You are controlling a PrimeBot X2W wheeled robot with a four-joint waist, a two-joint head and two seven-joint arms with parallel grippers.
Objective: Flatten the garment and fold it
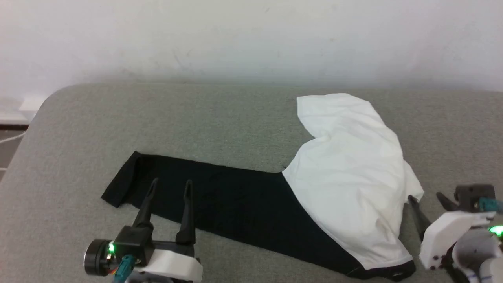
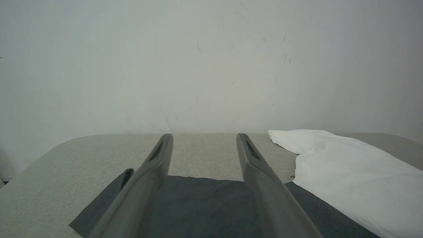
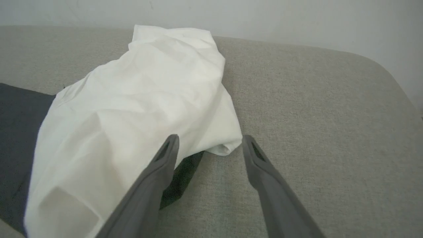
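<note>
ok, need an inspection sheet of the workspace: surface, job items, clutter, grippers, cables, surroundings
Surface: grey fabric table with rounded corners.
Job's things: shirt not yet flat or folded. Its white body is bunched at the right, and one black sleeve lies stretched to the left.
Clutter: nothing seen.
Grippers: left gripper is open over the sleeve and holds nothing. Right gripper is open at the shirt's right edge and holds nothing.
Cables: teal plug at the left wrist and another at the right. No loose cable on the table.
Surroundings: scuffed white wall behind.
</note>
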